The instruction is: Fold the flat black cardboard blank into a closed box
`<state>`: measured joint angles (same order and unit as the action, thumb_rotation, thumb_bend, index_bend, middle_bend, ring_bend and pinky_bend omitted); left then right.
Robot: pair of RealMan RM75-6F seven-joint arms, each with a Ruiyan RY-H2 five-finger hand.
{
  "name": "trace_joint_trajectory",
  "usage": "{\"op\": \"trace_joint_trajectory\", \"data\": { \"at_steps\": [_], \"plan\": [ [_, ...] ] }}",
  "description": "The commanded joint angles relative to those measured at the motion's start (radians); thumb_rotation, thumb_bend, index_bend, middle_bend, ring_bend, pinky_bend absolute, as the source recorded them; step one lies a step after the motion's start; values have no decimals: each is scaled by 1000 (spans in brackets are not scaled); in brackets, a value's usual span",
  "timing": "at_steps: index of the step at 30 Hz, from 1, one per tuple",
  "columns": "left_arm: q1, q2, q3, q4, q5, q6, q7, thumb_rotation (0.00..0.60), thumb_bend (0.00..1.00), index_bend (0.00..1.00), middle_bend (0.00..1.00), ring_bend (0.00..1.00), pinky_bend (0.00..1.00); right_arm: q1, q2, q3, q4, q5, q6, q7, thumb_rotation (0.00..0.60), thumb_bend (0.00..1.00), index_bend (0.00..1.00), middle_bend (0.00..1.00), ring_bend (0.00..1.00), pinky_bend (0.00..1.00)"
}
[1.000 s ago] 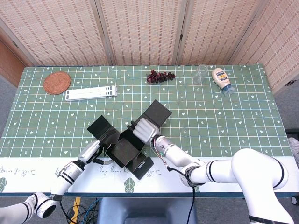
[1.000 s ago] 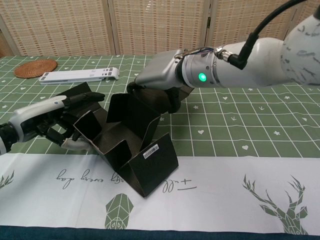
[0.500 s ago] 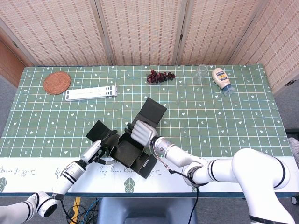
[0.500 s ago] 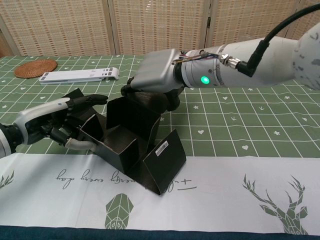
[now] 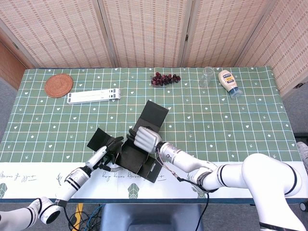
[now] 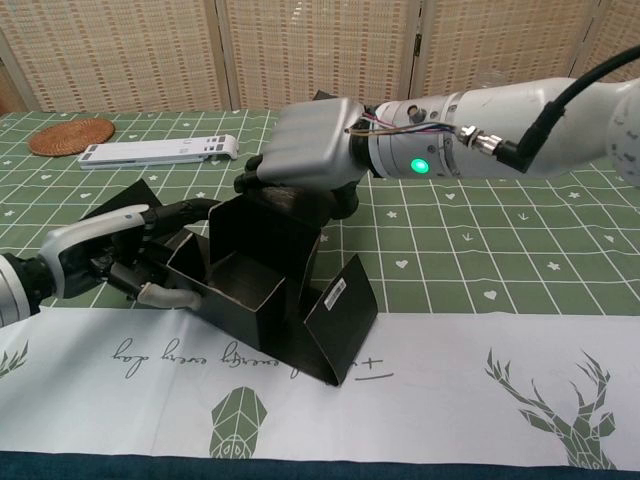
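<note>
Since a second ago you are keeping both hands and the half-formed box [image 6: 262, 290] in about the same place, and the near flap with the white label [image 6: 343, 318] is standing more upright than it was.

Nearest you, that labelled flap is sitting over the white table runner [image 6: 420, 380], open and leaning outward, not yet tucked. Behind it the box body is already showing raised walls around a hollow tray, so you are well past the flat-blank stage. Your left hand [image 6: 120, 262] is bracing the left side: its fingers are curled around the left wall and the side flap [image 5: 97, 138] there, steadying the cardboard without gripping it. Your right hand [image 6: 300, 160] is pressing down over the back wall, fingers hooked over its top edge and holding it; exactly how the fingertips are lying inside is hidden. Beyond it, the tall lid panel [image 5: 154, 115] is standing up and open.

So the walls are forming, but the lid, the near flap and the left flap are all waiting to be folded in; I judge you roughly halfway.

Farther back are lying a white folding stand [image 5: 93, 96], a woven coaster [image 5: 58, 85], grapes [image 5: 164, 78], a glass [image 5: 207, 77] and a squeeze bottle [image 5: 228, 83].
</note>
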<state>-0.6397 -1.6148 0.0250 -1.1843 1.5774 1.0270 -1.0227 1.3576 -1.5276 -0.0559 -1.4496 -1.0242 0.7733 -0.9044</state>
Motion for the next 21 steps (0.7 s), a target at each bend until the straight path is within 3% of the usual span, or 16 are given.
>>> {"op": "trace_joint_trajectory", "data": {
  "at_steps": [1,21],
  "plan": [
    [-5,-2,2,2,5,0,-14,600,199,0,0,628,830,-6,0,1,5,-25,-1,1,600,353,262,344,747,1000],
    [-34,7,43,14,44,-20,-200,600,199,0,0,629,831,-24,-24,37,63,-185,-45,90,600,353,272,354,747,1000]
  ]
}}
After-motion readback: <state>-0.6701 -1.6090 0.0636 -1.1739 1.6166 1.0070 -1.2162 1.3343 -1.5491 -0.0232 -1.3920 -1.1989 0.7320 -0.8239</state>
